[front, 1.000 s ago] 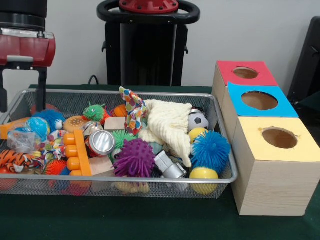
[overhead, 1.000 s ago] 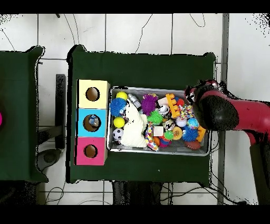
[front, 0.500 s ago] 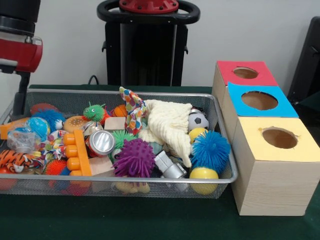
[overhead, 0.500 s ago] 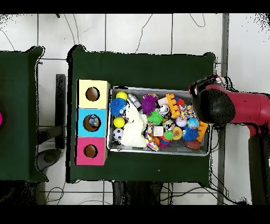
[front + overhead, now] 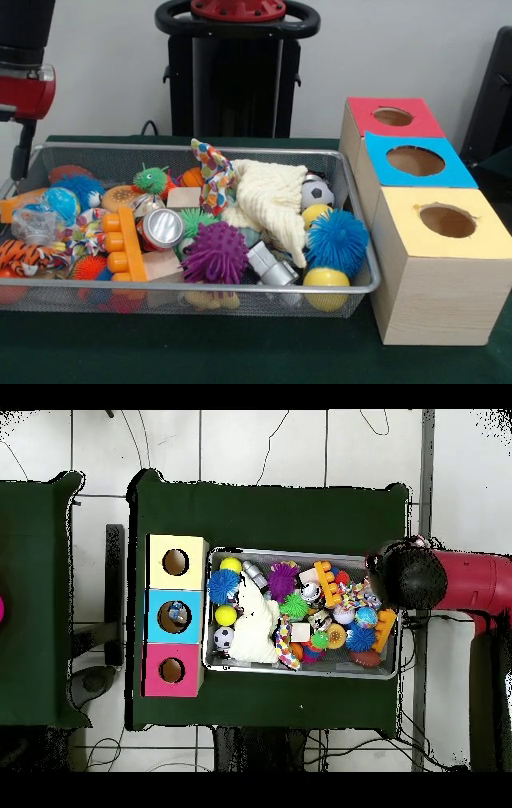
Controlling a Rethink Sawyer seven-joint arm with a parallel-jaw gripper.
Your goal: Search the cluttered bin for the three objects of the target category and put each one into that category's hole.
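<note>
Green cloth [image 5: 240, 352] covers the table under everything. Gripper [image 5: 18, 164] hangs at the bin's outer end, farthest from the boxes; only one dark finger shows, so open or closed cannot be told. Wire bin [image 5: 200, 298] is full of toys: purple spiky ball [image 5: 214, 252], blue spiky ball [image 5: 337, 238], cream cloth [image 5: 272, 200], soda can [image 5: 162, 228]. Just beside the bin stand the yellow box [image 5: 444, 272], blue box [image 5: 414, 164] and red box [image 5: 392, 118], each with a hole on top.
</note>
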